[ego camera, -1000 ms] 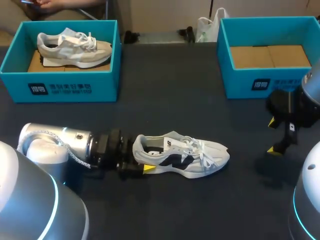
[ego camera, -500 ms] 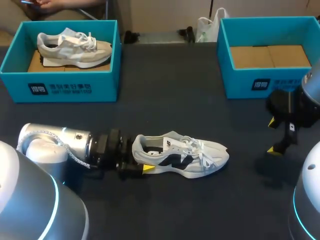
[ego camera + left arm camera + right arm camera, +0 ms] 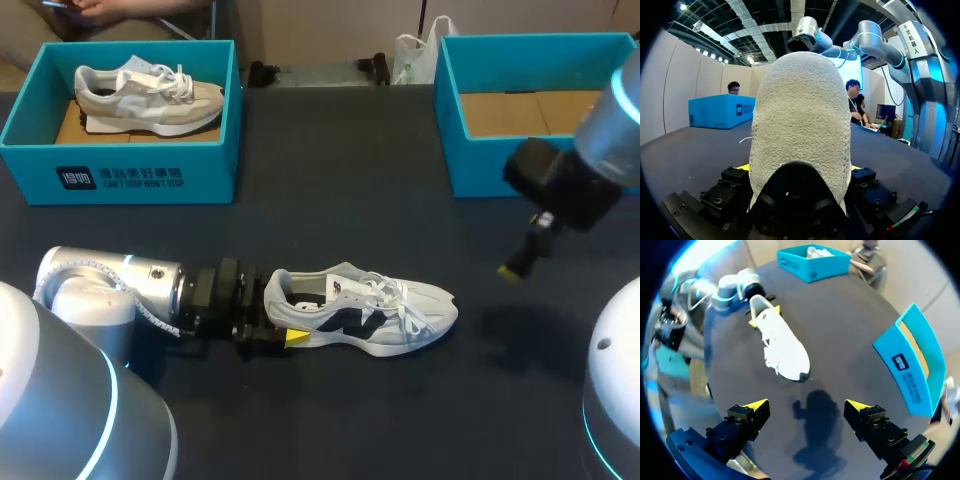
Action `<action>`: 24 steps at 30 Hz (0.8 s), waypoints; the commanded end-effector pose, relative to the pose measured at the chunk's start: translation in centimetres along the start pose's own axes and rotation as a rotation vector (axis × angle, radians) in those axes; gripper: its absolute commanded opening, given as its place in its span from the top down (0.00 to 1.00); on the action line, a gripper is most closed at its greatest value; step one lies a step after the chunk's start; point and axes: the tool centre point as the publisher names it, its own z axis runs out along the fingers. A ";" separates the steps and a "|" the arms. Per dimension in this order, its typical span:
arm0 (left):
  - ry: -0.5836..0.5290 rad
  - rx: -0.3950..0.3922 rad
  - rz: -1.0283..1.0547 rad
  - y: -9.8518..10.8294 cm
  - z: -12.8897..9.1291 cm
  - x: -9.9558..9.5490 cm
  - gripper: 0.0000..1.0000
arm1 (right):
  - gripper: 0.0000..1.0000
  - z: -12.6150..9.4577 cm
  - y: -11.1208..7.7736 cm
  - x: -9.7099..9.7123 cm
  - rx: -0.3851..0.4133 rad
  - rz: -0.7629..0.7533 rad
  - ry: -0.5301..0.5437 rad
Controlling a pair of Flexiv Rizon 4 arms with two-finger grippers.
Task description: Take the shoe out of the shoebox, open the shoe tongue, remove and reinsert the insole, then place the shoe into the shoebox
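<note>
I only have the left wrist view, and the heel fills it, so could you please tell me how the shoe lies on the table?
Observer: The shoe stands on its sole on the table. Its toe points toward your right arm's side, and the left gripper is shut on its heel.
Operator: Thank you. Where is the right gripper?
Observer: The right gripper hangs open above the table beyond the shoe's toe, touching nothing.
Operator: Is there a shoebox free for the shoe?
Observer: Yes, the right shoebox has no shoe in it. The left shoebox holds a second shoe.
</note>
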 end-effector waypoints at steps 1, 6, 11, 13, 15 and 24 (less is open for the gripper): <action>-0.003 0.000 0.000 0.0 0.0 0.1 1.00 | 0.00 0.0 2.8 2.3 0.350 0.397 -0.197; -0.003 0.000 0.000 0.0 0.0 0.1 1.00 | 0.00 0.0 2.8 2.3 0.350 0.397 -0.197; -0.003 0.000 0.000 0.0 0.0 0.1 1.00 | 0.00 0.0 2.8 2.3 0.350 0.397 -0.197; -0.003 0.000 0.000 0.0 0.0 0.1 1.00 | 0.00 0.0 2.8 2.3 0.350 0.397 -0.197; -0.003 0.000 0.000 0.0 0.0 0.1 1.00 | 0.00 0.0 2.8 2.3 0.350 0.397 -0.197; -0.003 0.000 0.000 0.0 0.0 0.1 1.00 | 0.00 1.8 5.3 3.4 0.411 0.694 -0.280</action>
